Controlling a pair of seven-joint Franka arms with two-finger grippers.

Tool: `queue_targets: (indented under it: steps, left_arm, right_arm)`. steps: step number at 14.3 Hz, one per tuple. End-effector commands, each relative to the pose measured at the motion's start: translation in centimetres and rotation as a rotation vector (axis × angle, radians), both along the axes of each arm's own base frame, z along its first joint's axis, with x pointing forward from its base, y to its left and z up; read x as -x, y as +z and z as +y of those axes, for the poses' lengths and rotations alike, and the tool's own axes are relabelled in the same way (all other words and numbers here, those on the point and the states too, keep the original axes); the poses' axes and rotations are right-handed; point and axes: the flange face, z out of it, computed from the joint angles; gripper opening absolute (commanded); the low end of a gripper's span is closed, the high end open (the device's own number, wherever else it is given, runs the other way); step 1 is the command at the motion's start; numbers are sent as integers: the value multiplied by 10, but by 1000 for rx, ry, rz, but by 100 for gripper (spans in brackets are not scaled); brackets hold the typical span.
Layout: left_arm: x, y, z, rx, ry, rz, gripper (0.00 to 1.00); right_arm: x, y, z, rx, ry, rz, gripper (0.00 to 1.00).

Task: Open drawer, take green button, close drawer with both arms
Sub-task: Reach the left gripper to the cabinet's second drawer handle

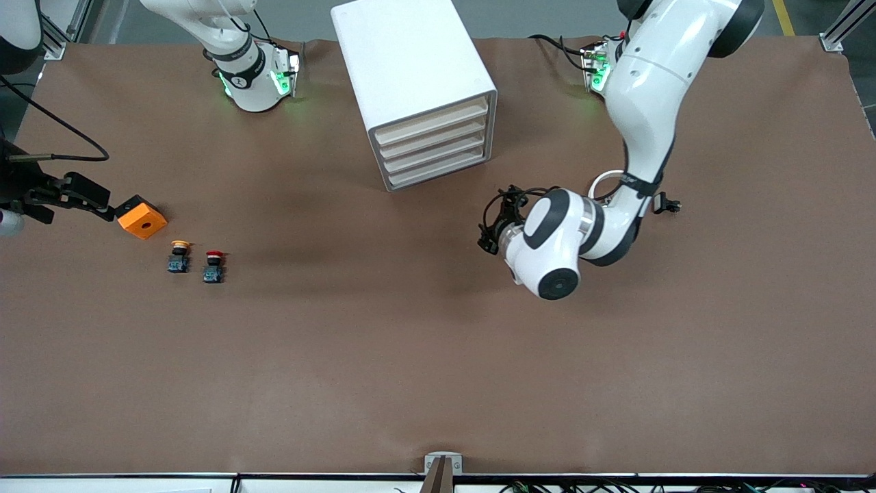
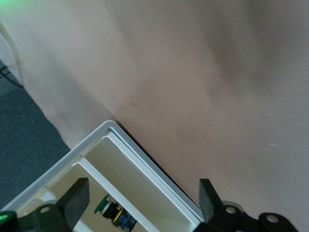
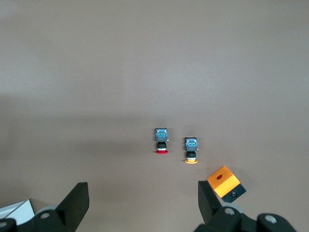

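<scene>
White plastic four-drawer cabinet [image 1: 424, 96]: landmark, drawer fronts face the front camera.
Green-capped push button [image 2: 112, 211]: lying on its side inside the cabinet's open compartment, seen in the left wrist view.
Left gripper [image 1: 494, 222]: just in front of the cabinet, fingers spread, empty, the nearer one.
Right gripper [image 3: 143, 203]: well apart, waiting, fingers spread, empty.

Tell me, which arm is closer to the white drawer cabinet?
Left. The left end effector hangs over the table close to the cabinet's drawer fronts. The right end effector hangs beside the orange block, at the right arm's end of the table.
</scene>
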Motion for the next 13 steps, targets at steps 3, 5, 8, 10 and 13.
queue_targets:
  steps: [3, 5, 8, 10, 13]
  left_arm:
    - [6, -33, -5, -13, 3, 46, 100]
    - [9, -33, -10, -22, 23, 62, 100]
    - [24, -42, -25, -104, 87, 115, 100]
    - [33, -45, -38, -193, 197, 188, 100]
    - [38, -48, -48, -257, 339, 311, 93]
  right_arm:
    - [4, 6, 2, -4, 2, -7, 100]
    - [4, 6, 3, -4, 4, -7, 100]
    - [4, 6, 4, -2, 5, -7, 100]
    - [4, 6, 3, -1, 4, -6, 100]
    - [4, 6, 3, -1, 4, -7, 100]
